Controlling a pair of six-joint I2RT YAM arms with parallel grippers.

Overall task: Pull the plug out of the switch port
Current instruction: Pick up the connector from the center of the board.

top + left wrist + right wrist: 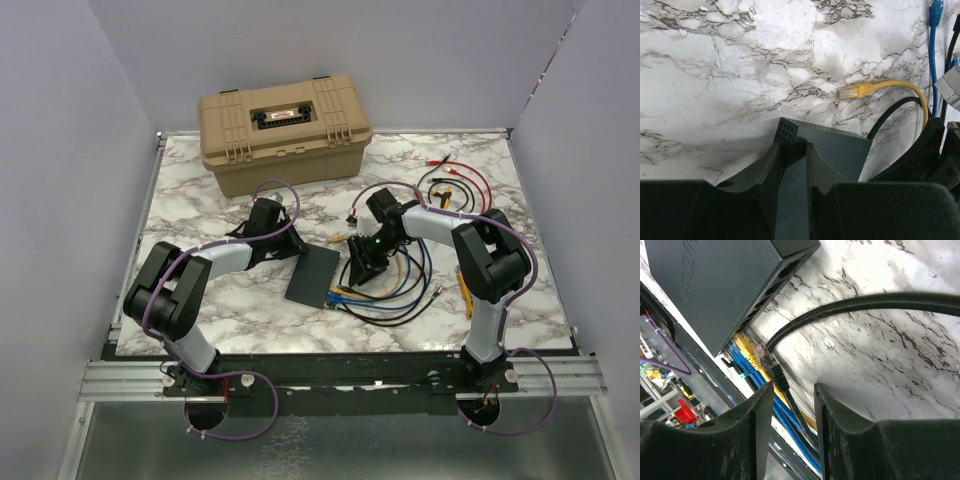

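The switch is a thin flat black box lying on the marble table. My left gripper is shut on its edge, with the switch clamped between the fingers. In the right wrist view the switch shows its row of ports. The plug, clear-headed with a black boot and cable, lies bare just off the port edge. Blue and yellow cables run in beside it. My right gripper stands open, and the black cable passes loosely between its fingers. From above, the right gripper is at the switch's right edge.
A tan toolbox stands at the back. A tangle of blue, yellow and black cables lies right of the switch, with red and black leads behind. A loose yellow plug rests on the marble beyond the switch.
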